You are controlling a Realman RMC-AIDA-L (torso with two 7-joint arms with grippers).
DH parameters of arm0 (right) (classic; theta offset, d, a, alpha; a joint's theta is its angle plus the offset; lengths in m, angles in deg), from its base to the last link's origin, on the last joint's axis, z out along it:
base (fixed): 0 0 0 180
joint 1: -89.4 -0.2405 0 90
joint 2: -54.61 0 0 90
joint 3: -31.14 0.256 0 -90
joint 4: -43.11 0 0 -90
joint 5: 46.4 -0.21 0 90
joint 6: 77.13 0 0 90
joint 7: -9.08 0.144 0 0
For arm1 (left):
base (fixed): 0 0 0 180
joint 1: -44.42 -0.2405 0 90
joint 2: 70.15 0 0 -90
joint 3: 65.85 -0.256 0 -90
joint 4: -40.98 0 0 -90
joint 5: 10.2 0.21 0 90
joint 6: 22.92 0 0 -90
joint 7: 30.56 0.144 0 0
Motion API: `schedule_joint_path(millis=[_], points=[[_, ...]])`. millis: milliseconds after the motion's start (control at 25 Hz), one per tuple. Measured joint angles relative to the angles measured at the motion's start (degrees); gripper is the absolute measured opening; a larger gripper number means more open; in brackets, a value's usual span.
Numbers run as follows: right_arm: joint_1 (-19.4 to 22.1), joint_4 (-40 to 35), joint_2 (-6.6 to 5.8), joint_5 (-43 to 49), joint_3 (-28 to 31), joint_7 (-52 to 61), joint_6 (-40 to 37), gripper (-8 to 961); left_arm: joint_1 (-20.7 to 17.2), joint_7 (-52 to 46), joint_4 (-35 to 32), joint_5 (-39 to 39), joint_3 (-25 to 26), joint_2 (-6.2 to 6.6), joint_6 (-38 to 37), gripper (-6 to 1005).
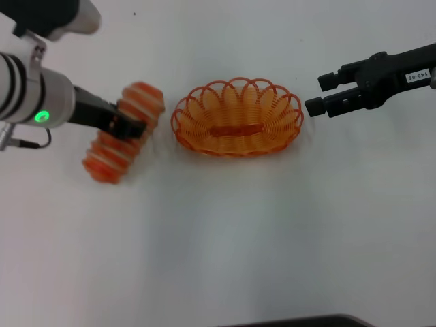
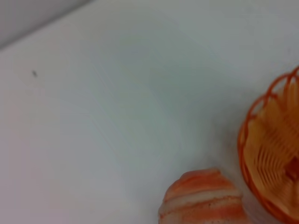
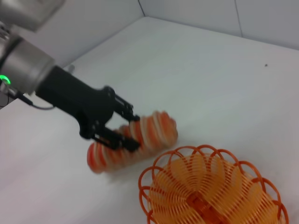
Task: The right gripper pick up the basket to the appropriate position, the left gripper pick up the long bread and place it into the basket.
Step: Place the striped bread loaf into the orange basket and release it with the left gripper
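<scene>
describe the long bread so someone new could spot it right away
On the white table, find the oval orange basket. Beside it, on the robot's left, the long bread is held in the air, with the left gripper across its middle. Unlike the open wirework basket, it is a solid orange-red loaf banded with pale cream ridges.

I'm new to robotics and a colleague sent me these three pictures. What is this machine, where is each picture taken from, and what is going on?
This is a two-armed robot seen by its own cameras. One picture looks down from its head; the other two come from cameras on its left and right wrists.

On the white table sits an orange basket, with a long bread held in the air beside it, apart from the basket. The basket holds nothing.

The left end effector, the arm's two-fingered grasping part, has its fingers around the middle of the bread, which is held just above the table; the right wrist view shows this best. The right end effector hovers open just off the basket's other end, touching nothing. The left wrist view shows only one end of the bread and part of the basket's rim.
</scene>
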Motion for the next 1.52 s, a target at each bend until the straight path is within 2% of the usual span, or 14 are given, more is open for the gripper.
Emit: schedule_joint_path(millis=[200,360,480,680,880,1000,1200,1400,1520], points=[[1.0,0.0,-1.05,0.0,0.3,0.2,-1.4,809,-0.1,4.1,-7.2,-1.1,3.8,0.00,-3.1,542],[1.9,0.0,-1.90,0.0,1.6,-0.2,-2.7,809,3.4,8.5,-7.4,-4.1,4.2,-0.02,-3.7,513],[2.1,0.0,-2.04,0.0,1.7,-0.2,-3.1,809,8.8,13.6,-1.6,-8.8,4.2,-0.19,-2.6,493],[2.2,0.1,-1.71,0.1,1.2,-0.3,-3.2,809,18.5,20.1,14.1,-14.9,4.3,-0.28,-0.3,448],[2.3,0.1,-1.19,0.2,1.0,-0.4,-3.2,809,22.8,22.1,21.8,-17.4,3.4,-0.38,0.4,404],[2.4,0.2,-0.97,0.3,1.0,-0.4,-3.3,809,23.0,22.1,23.2,-17.5,3.3,-0.51,1.6,381],[2.2,0.8,-0.86,0.3,0.9,-0.5,-3.3,809,21.4,22.3,22.4,-19.2,3.3,-0.54,2.6,465],[1.7,0.9,-0.87,0.3,0.8,-0.5,-3.4,809,18.5,22.5,19.0,-19.8,3.4,-0.48,2.3,548],[1.5,0.9,-0.88,0.3,0.8,-0.5,-3.4,809,15.3,22.6,14.8,-20.6,3.6,-0.41,2.0,791]])
